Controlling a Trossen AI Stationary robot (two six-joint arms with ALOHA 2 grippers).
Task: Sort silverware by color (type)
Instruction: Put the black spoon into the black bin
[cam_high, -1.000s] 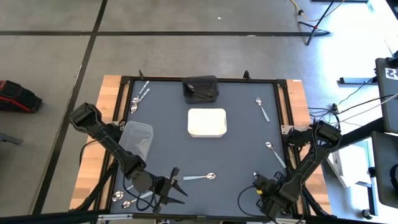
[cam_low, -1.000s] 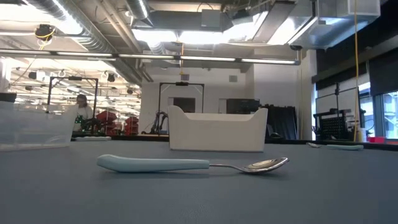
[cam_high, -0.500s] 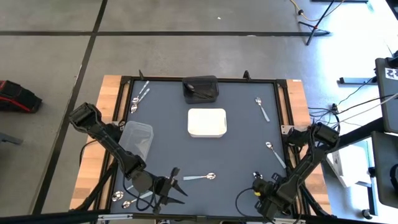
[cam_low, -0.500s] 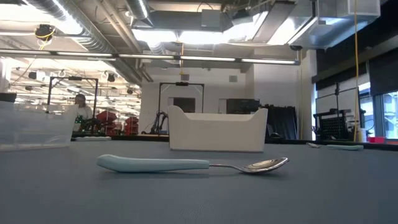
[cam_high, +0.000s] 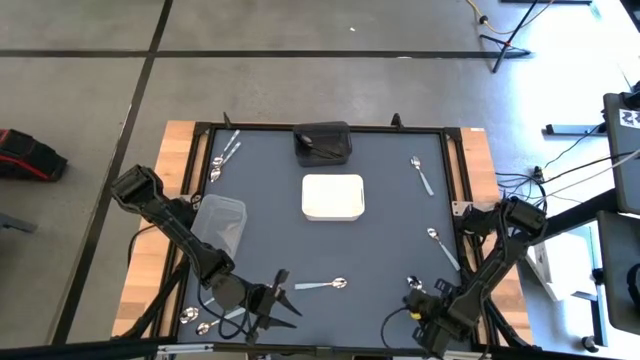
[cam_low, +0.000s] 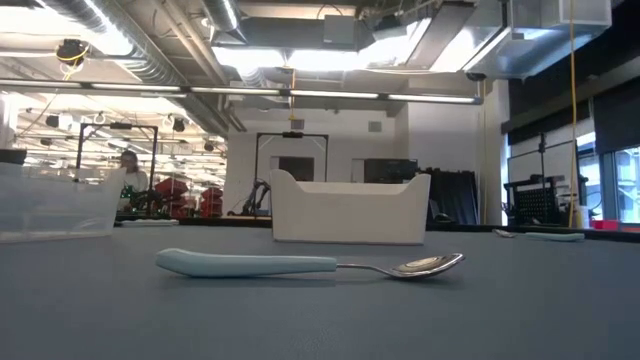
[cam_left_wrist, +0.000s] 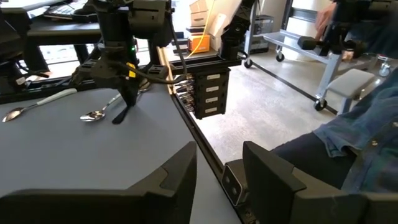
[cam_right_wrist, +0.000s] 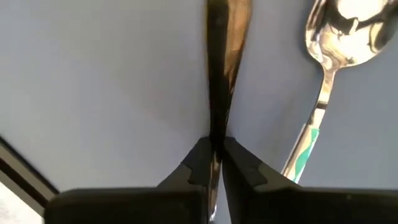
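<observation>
The silverware lies scattered on the dark table. A spoon with a pale blue handle (cam_high: 322, 285) (cam_low: 300, 265) is near the middle front. Other spoons lie at the far left (cam_high: 225, 152), at the right (cam_high: 422, 175) (cam_high: 443, 248) and at the near left (cam_high: 205, 320). My right gripper (cam_high: 413, 292) (cam_right_wrist: 214, 158) is at the near right corner, shut on a slim dark spoon (cam_right_wrist: 222, 56). A shiny silver spoon (cam_right_wrist: 333, 31) lies right beside it. My left gripper (cam_high: 282, 300) (cam_left_wrist: 217, 171) stands open at the near left with nothing between its fingers. My right gripper pinches the dark spoon's slim handle (cam_right_wrist: 216, 134) between its two fingertips. The fingers come from above, pointing down at the table. The spoon shows edge-on and runs straight away from the tips. Whether it rests on the table or is lifted, I cannot tell.
A black container (cam_high: 322, 143) with a spoon inside stands at the far middle. A white container (cam_high: 333, 197) stands at the centre, and a clear one (cam_high: 222, 222) at the left. The left wrist view shows a person's denim sleeve (cam_left_wrist: 354, 134) beyond the table edge.
</observation>
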